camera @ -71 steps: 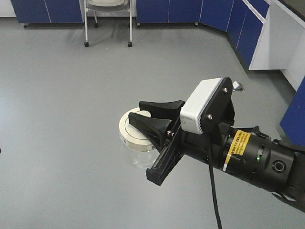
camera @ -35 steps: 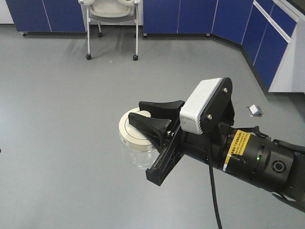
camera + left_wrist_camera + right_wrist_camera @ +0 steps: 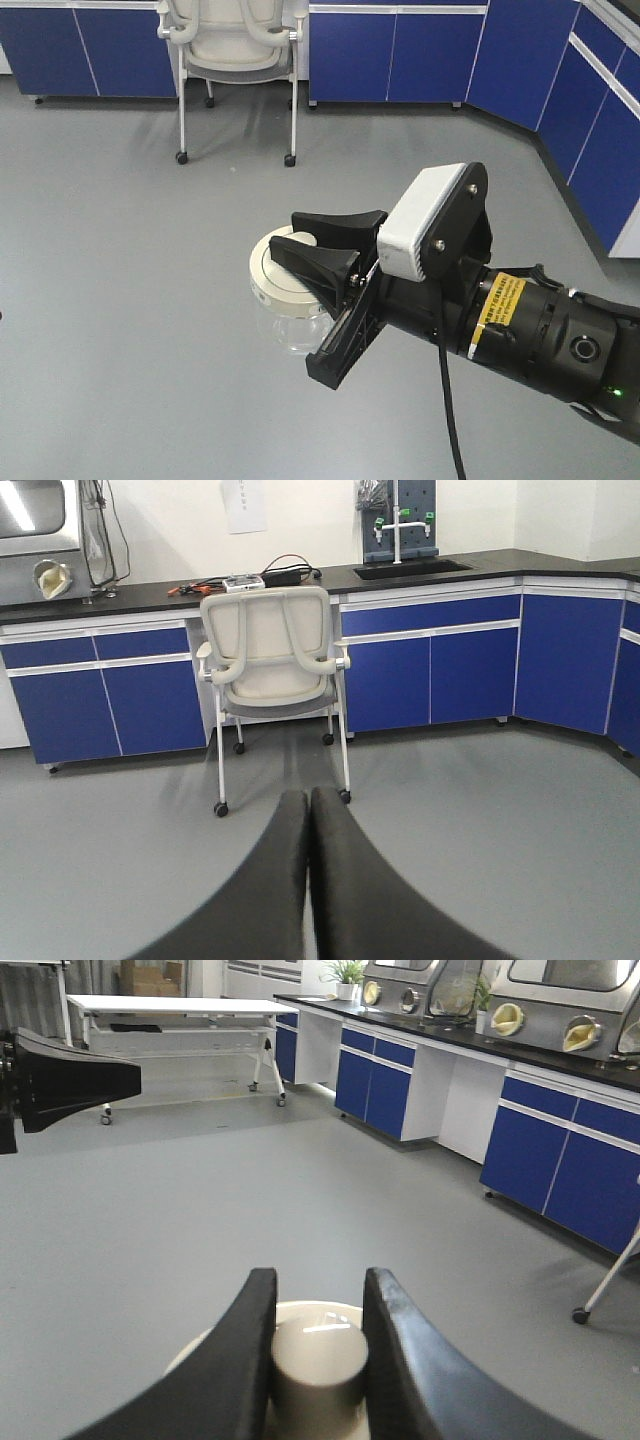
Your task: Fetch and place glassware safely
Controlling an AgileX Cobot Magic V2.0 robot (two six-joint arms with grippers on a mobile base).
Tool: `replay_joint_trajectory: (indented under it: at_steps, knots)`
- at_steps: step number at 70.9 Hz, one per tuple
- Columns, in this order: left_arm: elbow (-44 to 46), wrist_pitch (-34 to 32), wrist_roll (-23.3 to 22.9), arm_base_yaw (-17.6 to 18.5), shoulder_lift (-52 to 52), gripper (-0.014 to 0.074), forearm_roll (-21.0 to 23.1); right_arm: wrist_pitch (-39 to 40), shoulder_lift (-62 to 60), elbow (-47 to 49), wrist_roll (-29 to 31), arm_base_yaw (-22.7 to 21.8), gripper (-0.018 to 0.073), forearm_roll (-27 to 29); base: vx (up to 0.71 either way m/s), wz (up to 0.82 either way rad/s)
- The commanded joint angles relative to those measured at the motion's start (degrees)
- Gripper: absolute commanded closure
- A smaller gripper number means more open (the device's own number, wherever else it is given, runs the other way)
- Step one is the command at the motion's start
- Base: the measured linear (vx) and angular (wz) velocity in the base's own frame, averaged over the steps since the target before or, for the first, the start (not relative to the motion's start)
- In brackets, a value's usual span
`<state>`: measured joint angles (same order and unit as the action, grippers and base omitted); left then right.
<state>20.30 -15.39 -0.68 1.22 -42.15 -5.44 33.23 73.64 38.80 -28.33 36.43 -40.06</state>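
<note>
The glassware is a squat clear jar (image 3: 290, 332) with a cream-white lid (image 3: 272, 285), held in the air above the grey floor. My right gripper (image 3: 288, 234) is shut on the lid's central knob (image 3: 318, 1360), with one black finger on each side of it. In the right wrist view, the gripper (image 3: 318, 1282) covers most of the lid, and the glass body is hidden below. My left gripper (image 3: 308, 796) is shut with nothing between its fingers, pointing at a chair. Its black tip (image 3: 70, 1080) also shows at the upper left of the right wrist view.
A white wheeled chair (image 3: 235, 45) stands ahead on the grey floor, in front of blue base cabinets (image 3: 400, 55) under a black counter (image 3: 440, 568). More blue cabinets (image 3: 600, 130) run along the right. A white table (image 3: 180, 1005) stands far off in the right wrist view.
The chair and cabinets have slid down and right in the front view, so the whole base is moving or turning. The right arm and the held jar keep their place in the view.
</note>
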Motion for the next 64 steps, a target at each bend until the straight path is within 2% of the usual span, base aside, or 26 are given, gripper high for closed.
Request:
replay_joint_trajectory:
  at_steps: [1, 64]
  knots:
    - [1.5, -4.1, -0.4, 0.3, 0.2, 0.0603, 0.6, 4.8, -2.0, 1.8, 0.1, -0.1, 0.0563, 1.6, 0.62, -0.03]
    - [1.5, -4.0, -0.4, 0.3, 0.2, 0.0603, 0.6, 4.8, -1.9, 1.8, 0.1, -0.1, 0.0563, 1.6, 0.62, -0.02]
